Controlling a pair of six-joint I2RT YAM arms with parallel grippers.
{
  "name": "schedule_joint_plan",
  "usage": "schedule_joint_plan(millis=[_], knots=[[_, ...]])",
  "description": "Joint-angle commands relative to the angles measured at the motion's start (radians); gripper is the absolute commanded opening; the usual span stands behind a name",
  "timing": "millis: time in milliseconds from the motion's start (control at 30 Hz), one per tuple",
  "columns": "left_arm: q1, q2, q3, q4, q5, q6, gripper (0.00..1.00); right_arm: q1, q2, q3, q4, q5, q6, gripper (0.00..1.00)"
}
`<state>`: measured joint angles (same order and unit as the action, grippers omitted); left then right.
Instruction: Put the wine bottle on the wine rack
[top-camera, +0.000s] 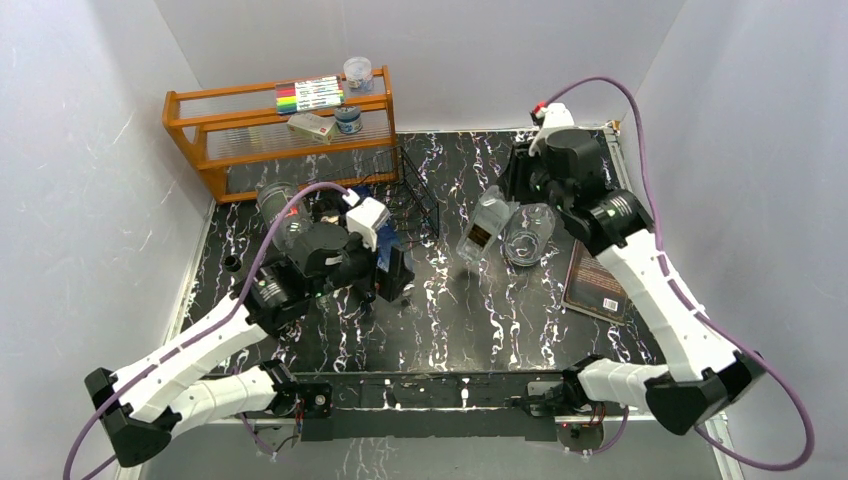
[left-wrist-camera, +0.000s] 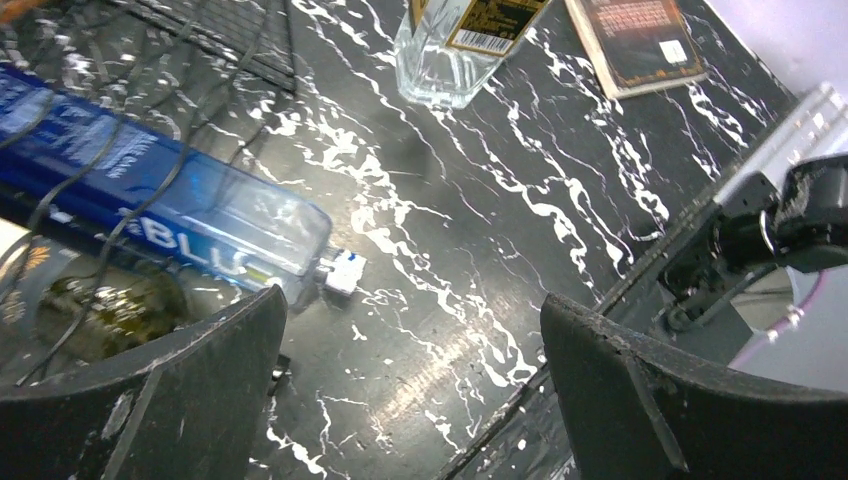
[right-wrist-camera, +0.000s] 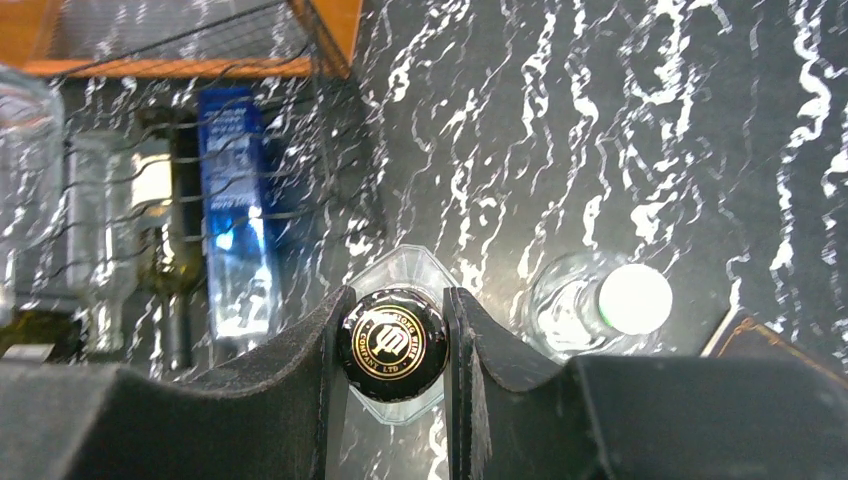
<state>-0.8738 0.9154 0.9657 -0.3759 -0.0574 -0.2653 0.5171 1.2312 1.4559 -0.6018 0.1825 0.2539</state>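
Right end effector (right-wrist-camera: 397, 335) pinches the wine bottle (right-wrist-camera: 405, 268) by its cap alone, above the desk (right-wrist-camera: 620, 120); wine rack (right-wrist-camera: 130, 215) lies well to its left; left end effector (left-wrist-camera: 415, 345) gapes wide, empty; lifted so, the glass could swing or slip, striking the white-capped bottle (right-wrist-camera: 632, 298) just beside.

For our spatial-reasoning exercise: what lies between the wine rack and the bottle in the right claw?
Only bare table between wine rack and bottle; the top view shows it.
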Motion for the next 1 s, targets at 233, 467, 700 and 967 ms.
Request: schedule_joint_plan(millis=[233,467,700,967], knots=[[-0.002,0.138,-0.072,0.284,0.273,0.011,0.98,-0.001,-0.233,-0.155,0.022,-0.214,0.219,0.00],[-0.069,0.329,0.015,0.341,0.323,-0.026,0.96,0.000,-0.308,-0.241,0.029,-0.283,0.316,0.00],[-0.134,0.360,-0.067,0.514,0.262,0.041,0.98,0.000,-0.355,-0.261,0.033,-0.298,0.373,0.00],[-0.221,0.387,-0.164,0.683,0.150,0.092,0.98,0.000,-0.376,-0.310,0.033,-0.308,0.471,0.00]])
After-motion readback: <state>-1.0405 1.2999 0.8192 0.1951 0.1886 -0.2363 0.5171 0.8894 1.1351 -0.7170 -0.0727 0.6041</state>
